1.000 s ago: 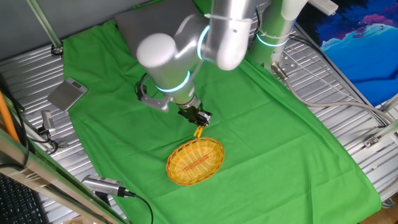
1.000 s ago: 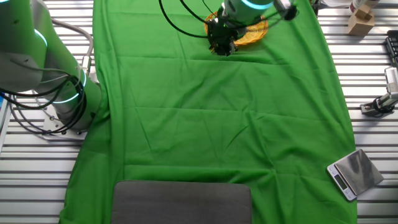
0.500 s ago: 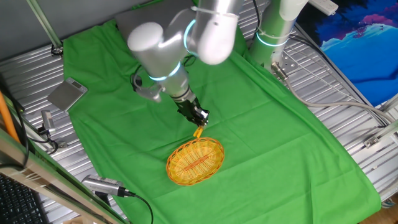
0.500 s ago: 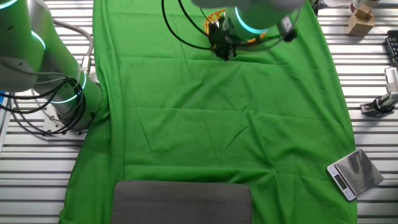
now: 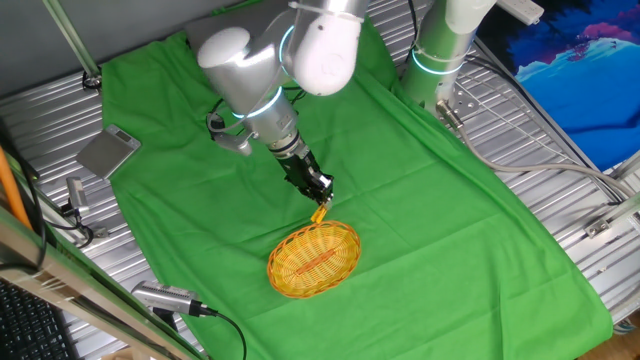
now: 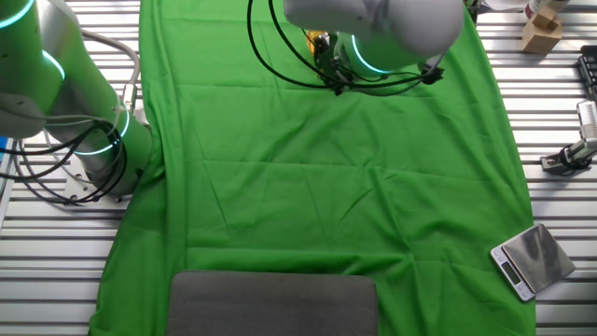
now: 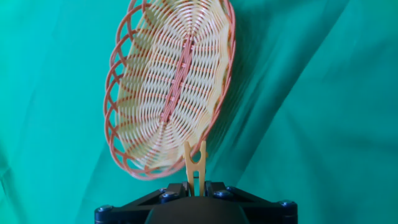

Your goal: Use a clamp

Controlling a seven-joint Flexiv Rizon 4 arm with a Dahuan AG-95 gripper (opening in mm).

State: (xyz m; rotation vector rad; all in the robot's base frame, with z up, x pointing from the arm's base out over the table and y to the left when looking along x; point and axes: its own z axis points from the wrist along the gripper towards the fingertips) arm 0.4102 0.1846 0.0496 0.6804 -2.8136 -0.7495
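Swung the elbow back and up over the last second, tool (image 5: 318, 190) barely shifted. Closed on the clamp (image 7: 194, 163), tail pinched, prongs aimed at the near rim of the basket (image 5: 346, 232), probably for clipping onto it. Green cloth (image 5: 420, 230) spread over the slatted table (image 5: 560, 160); scale (image 6: 530, 260) well apart.

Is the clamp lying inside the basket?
No, the gripper holds the clamp, whose prongs only reach the basket rim.
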